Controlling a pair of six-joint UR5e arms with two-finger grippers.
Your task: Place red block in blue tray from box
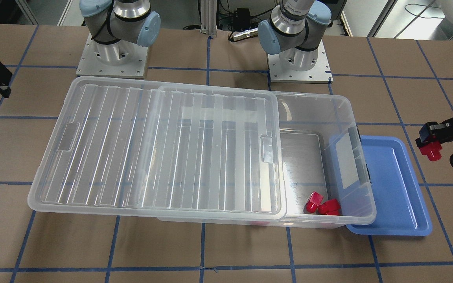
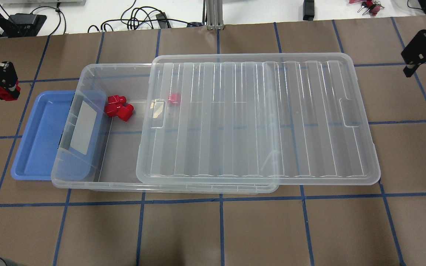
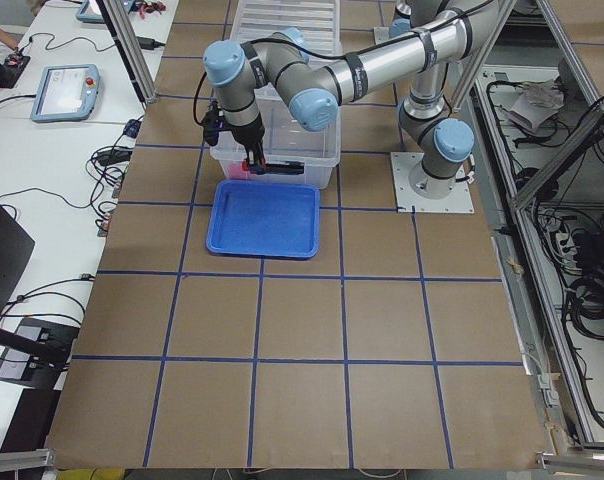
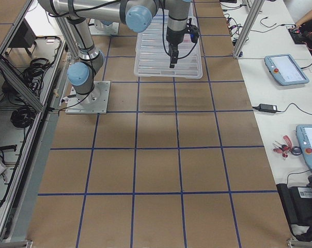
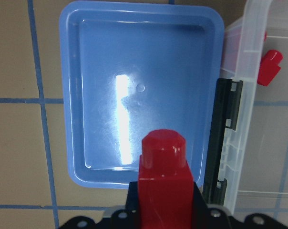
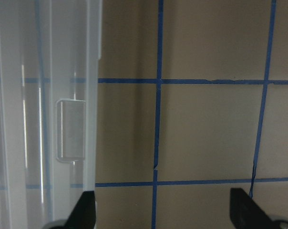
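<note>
My left gripper [image 1: 430,144] is shut on the red block [image 5: 165,187] and holds it in the air by the blue tray [image 2: 37,140]. In the left wrist view the block's peg points past the tray's [image 5: 139,71] near rim. The tray is bare and lies against the open end of the box [image 2: 87,72]. The box's lid [image 2: 257,118] is slid aside and covers most of it. My right gripper [image 6: 163,214] is open and empty. It hangs beyond the lid's other end, over the table [image 2: 416,55].
Three more red blocks [image 2: 118,107] lie in the uncovered end of the box, and one more [image 2: 175,98] shows under the lid. A dark latch [image 5: 227,124] is on the box wall next to the tray. Brown table with blue tape lines lies all around.
</note>
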